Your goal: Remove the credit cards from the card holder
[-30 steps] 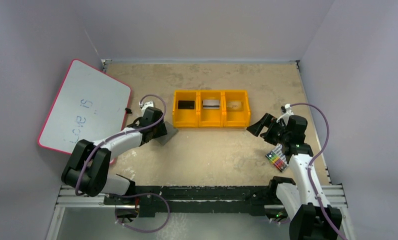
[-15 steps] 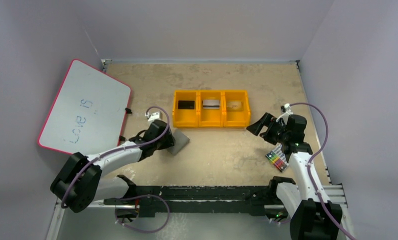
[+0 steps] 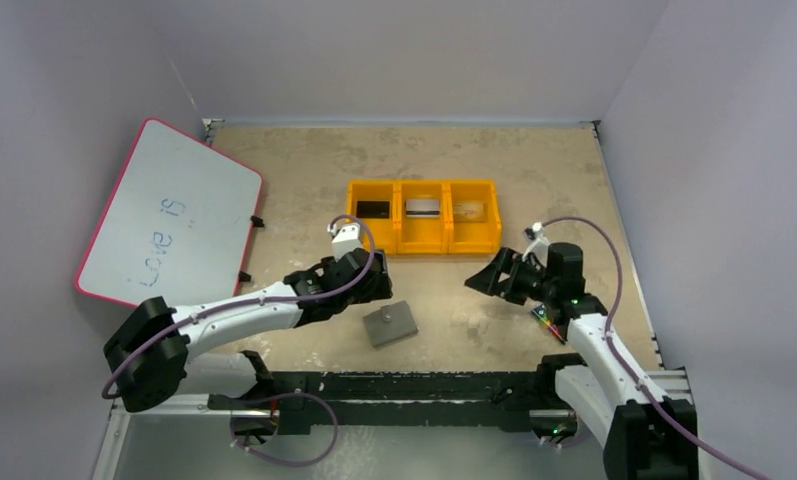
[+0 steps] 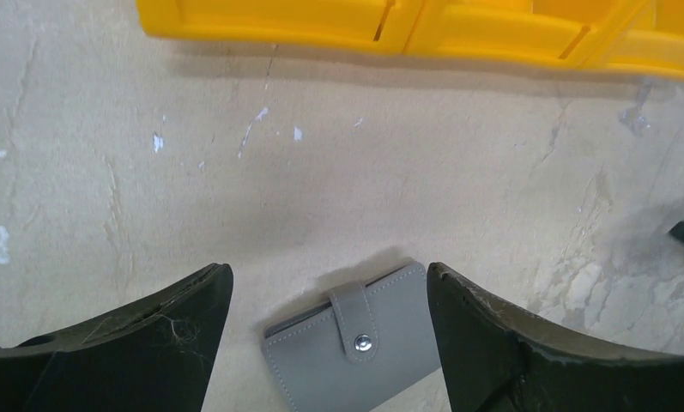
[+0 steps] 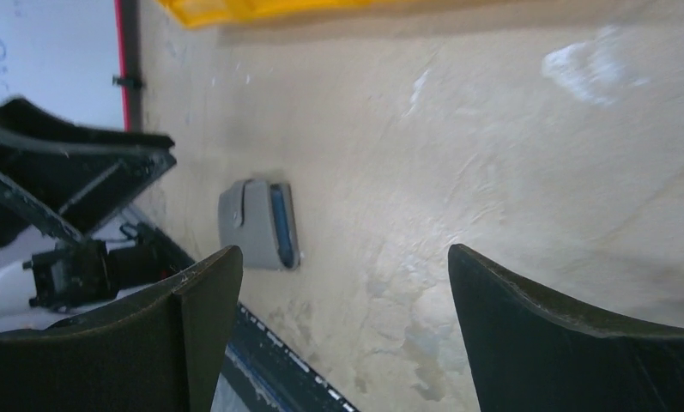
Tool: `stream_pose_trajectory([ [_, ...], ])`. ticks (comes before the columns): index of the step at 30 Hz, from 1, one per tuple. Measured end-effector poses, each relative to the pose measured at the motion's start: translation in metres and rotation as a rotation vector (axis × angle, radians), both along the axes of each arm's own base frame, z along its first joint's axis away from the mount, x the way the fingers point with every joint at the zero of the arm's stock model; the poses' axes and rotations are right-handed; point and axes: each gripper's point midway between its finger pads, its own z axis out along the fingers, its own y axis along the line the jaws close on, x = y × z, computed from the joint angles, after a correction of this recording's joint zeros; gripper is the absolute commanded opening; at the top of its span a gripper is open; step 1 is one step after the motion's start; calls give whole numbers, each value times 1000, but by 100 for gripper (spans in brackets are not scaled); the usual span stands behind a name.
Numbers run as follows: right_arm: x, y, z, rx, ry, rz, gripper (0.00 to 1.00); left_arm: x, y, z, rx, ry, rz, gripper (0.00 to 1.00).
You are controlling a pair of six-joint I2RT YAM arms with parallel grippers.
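The card holder, dark grey and snapped shut, lies flat on the table near the front middle. It also shows in the left wrist view and the right wrist view. My left gripper is open and empty, just behind the holder, its jaws spread less wide than the holder is long. My right gripper is open and empty, to the holder's right. A black card, a silver card and a beige card each lie in a compartment of the yellow bin tray.
A red-rimmed whiteboard leans at the back left. A crayon pack lies under my right arm, mostly hidden. The tray's front wall stands just beyond the holder. The black rail runs along the near edge.
My left gripper swung right and toward the near edge with the card holder; the holder now lies free on the table. My right gripper moved left and nearer.
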Motion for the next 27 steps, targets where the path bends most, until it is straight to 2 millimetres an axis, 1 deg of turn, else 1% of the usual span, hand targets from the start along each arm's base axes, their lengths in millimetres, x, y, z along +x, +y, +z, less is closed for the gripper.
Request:
stream_pose_trajectory([
  [2,-13,18,-5,19,21,50,87,6,-1,8,19,-33,-14,84],
  [4,-26,33,-8,51,40,86,85,7,-2,10,43,-45,-49,84],
  [7,-49,57,-9,111,46,136,85,7,-7,3,76,-34,-94,84],
  [11,-80,88,-3,180,46,233,84,6,-5,-11,116,-6,-101,83],
  [14,-87,98,-4,209,38,251,83,8,7,-14,164,-9,-70,83],
  [18,-92,107,-21,220,96,244,85,17,26,-16,188,-3,-15,84],
  [20,-104,120,-31,195,142,284,85,19,33,-15,171,-11,5,84],
  [22,-114,133,-39,164,185,319,84,15,35,-15,143,-8,-2,83],
  [25,-116,152,-40,181,195,319,85,9,34,-18,119,8,-18,82],
  [27,-115,160,-41,196,196,303,85,7,32,-18,99,12,-25,81],
])
